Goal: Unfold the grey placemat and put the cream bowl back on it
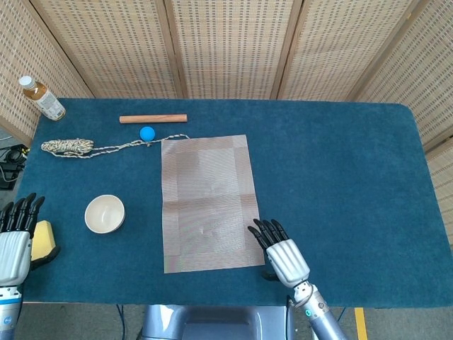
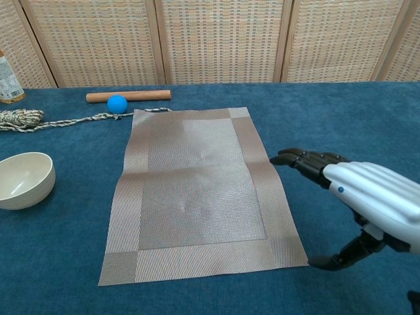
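Bottle (image 1: 41, 98) label's too small to read; right hand (image 1: 282, 255) is hovering spread wide, empty, by the flat grey placemat (image 1: 209, 202); left hand (image 1: 15, 244) also empty, fingers apart.

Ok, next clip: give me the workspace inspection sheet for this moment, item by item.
Surface: blue felt table, flat.
Job's things: grey placemat lies unfolded, faint creases; cream bowl sits upright on the felt left of it, apart.
Clutter: wooden rod, blue ball, coil of twine with its tail reaching the mat's far corner, drink bottle, yellow block.
Hands: right hand open by the mat's near right corner; left hand open at the table's left edge.
Cables: dark cables beyond the left edge.
Surroundings: woven screens.
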`<action>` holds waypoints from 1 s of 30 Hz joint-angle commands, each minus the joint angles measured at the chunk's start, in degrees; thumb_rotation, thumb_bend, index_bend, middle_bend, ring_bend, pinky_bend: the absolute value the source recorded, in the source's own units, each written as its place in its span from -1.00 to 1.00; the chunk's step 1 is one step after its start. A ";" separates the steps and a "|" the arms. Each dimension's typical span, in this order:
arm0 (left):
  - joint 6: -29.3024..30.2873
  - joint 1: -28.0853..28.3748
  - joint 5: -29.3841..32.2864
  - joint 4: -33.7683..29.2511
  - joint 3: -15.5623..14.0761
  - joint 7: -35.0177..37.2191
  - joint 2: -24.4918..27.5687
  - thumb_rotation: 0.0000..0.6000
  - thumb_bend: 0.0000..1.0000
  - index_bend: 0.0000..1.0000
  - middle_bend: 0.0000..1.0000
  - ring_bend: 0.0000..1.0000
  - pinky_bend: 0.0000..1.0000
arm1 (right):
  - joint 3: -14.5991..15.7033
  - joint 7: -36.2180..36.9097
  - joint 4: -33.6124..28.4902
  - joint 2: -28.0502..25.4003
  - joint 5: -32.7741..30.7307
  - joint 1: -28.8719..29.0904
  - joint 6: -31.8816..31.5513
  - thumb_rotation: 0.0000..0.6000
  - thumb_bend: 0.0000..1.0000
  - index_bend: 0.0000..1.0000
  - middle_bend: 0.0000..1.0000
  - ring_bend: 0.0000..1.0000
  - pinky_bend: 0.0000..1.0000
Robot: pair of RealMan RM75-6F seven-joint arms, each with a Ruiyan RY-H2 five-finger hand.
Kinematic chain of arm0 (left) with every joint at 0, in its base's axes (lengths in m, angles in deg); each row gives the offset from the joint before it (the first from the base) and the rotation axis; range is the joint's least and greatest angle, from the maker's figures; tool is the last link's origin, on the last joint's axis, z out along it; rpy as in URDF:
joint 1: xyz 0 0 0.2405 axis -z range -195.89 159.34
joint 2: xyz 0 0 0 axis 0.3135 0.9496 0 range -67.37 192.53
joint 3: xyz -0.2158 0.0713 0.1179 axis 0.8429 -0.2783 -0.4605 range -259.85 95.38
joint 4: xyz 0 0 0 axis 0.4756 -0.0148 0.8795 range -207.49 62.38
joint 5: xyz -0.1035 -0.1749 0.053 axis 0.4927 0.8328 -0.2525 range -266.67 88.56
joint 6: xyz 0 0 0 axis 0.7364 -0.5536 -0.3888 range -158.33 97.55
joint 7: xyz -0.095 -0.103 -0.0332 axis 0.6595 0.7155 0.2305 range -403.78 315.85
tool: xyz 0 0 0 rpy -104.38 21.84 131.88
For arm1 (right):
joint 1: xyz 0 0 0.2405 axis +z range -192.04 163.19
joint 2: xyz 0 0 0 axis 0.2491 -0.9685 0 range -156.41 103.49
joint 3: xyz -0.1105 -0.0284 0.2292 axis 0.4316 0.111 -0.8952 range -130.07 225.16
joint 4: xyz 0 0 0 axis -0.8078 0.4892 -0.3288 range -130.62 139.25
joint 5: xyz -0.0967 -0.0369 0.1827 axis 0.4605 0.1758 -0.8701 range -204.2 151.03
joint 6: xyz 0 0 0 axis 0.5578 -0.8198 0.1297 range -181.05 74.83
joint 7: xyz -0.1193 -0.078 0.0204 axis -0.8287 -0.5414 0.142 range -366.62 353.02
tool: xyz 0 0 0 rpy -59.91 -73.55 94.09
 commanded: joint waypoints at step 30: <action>-2.46 -1.34 -0.14 0.58 2.68 0.73 -0.37 1.00 -0.69 -1.00 -1.00 -1.00 -1.00 | -0.92 -0.74 9.36 7.55 -8.68 1.92 2.82 1.00 -0.82 -0.98 -1.00 -1.00 -1.00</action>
